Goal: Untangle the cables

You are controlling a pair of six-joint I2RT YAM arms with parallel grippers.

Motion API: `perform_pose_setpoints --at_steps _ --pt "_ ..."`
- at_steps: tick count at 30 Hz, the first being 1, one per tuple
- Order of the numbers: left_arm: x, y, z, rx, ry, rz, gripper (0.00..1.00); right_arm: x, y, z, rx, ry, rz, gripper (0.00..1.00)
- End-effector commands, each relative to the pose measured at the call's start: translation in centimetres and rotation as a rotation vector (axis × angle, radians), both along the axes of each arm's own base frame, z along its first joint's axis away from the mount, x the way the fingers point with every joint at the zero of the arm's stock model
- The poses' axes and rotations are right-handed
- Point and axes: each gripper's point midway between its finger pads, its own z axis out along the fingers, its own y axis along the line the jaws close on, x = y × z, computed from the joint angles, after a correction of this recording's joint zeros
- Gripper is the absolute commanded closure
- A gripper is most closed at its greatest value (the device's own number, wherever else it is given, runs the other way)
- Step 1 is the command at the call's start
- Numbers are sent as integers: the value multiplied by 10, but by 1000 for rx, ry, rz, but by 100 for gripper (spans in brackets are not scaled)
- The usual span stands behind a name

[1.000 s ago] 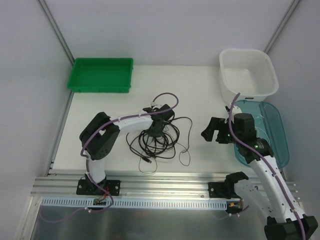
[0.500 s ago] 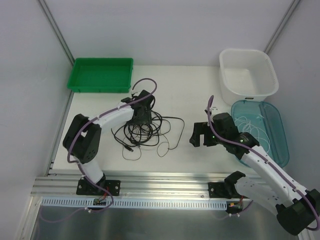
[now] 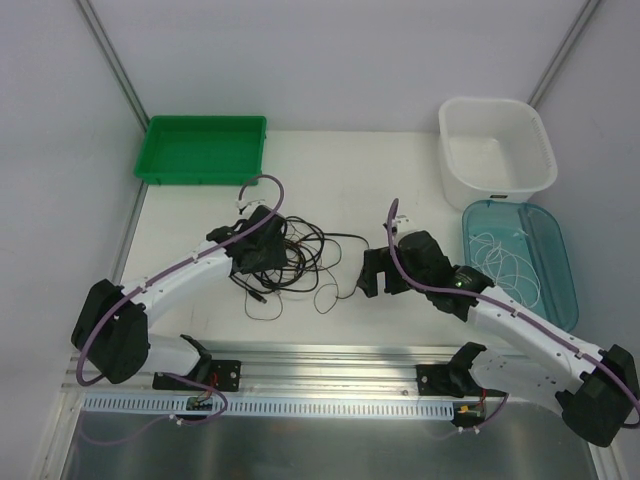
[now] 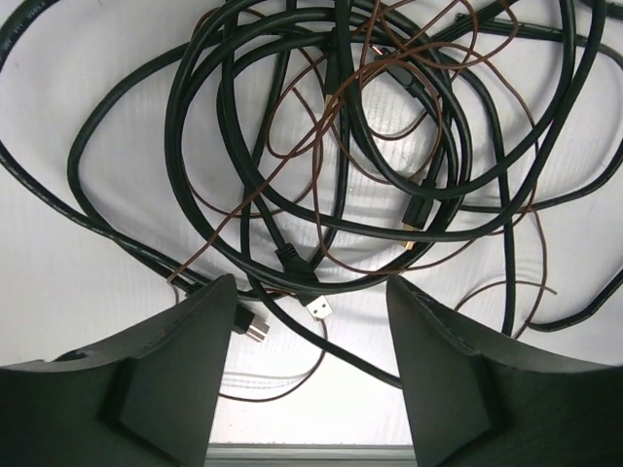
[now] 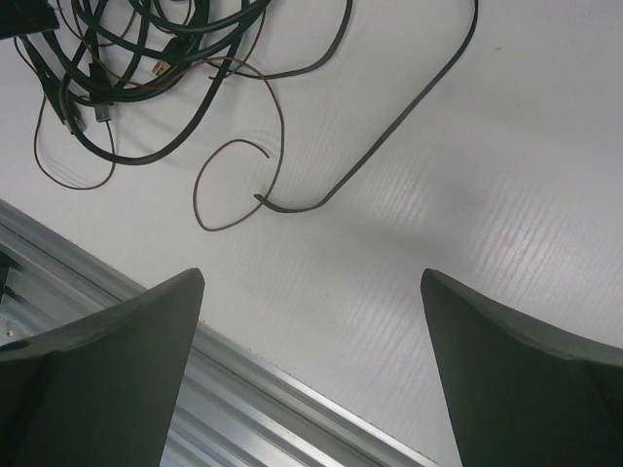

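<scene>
We're seeing the left gripper (image 3: 258,250) (image 4: 310,292) hovering over the 9 o'clock edge of the black cables (image 3: 300,255) (image 4: 321,146) (image 5: 146,58). It is sitting further toward 9 o'clock than a second ago. Its fingers are spread wide and gripping nothing. The tangle is lying mid-table (image 3: 400,180), shifted slightly toward 9 o'clock since then. The right gripper (image 3: 378,272) (image 5: 311,282) has been moving in toward 9 o'clock and is now hanging just at the tangle's 3 o'clock side, with its fingers wide apart and empty. A thin white cord (image 3: 500,255) is lying coiled in the teal tray (image 3: 560,290) at 3 o'clock.
</scene>
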Motion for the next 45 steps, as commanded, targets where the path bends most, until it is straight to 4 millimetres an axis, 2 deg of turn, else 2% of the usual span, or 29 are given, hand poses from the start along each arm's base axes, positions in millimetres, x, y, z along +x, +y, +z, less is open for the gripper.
perform_pose_setpoints --at_steps 1,4,10,13,14,16,18,21,24,28,29,30,31,34,35,37,38,39,40,43,44,45 --pt "16 -15 1 -74 -48 47 40 10 11 8 35 -50 -25 1" --pt "27 -16 -10 -49 -49 86 47 8 11 5 20 -50 -21 1" --pt "39 -9 -38 46 -22 148 54 5 10 3 13 -54 -20 1" --pt "39 -10 -45 49 -6 155 64 4 11 2 11 -55 -14 1" --pt "37 -13 -45 50 -6 144 77 4 11 1 9 -55 -16 1" --pt "36 -14 -41 58 -18 123 90 5 11 -1 3 -50 -15 1" --pt "34 -19 -31 52 -44 90 96 4 12 -2 2 -48 -12 1" --pt "30 -22 -16 36 -79 58 100 4 14 0 5 -51 -9 1" --pt "28 -24 1 7 -107 30 100 3 12 1 5 -56 -13 1" --pt "25 -28 35 -19 -150 -50 100 3 10 2 0 -62 -19 1" --pt "29 -32 56 -43 -187 -70 100 4 9 2 -2 -65 -21 1" --pt "29 -33 65 -32 -198 -112 100 4 9 1 -3 -64 -24 1" --pt "34 -36 92 -54 -246 -130 100 4 10 2 1 -67 -23 1" --pt "34 -30 129 -15 -310 -196 100 4 9 1 0 -67 -24 1" --pt "35 -28 161 -28 -368 -206 100 4 9 1 0 -68 -27 1" --pt "36 -20 194 6 -441 -237 100 4 9 1 -1 -69 -28 1" --pt "37 -18 230 -13 -512 -237 100 4 9 1 -1 -66 -26 1" --pt "35 -11 243 17 -534 -256 100 5 9 1 -2 -69 -29 1" --pt "34 -6 275 6 -599 -243 100 5 9 -1 -5 -64 -29 1" --pt "29 5 313 18 -674 -250 100 5 11 0 4 -64 -28 1" --pt "25 7 335 -7 -722 -247 100 5 11 1 5 -64 -29 1" --pt "21 10 344 -12 -743 -253 100 5 12 1 6 -64 -26 1"
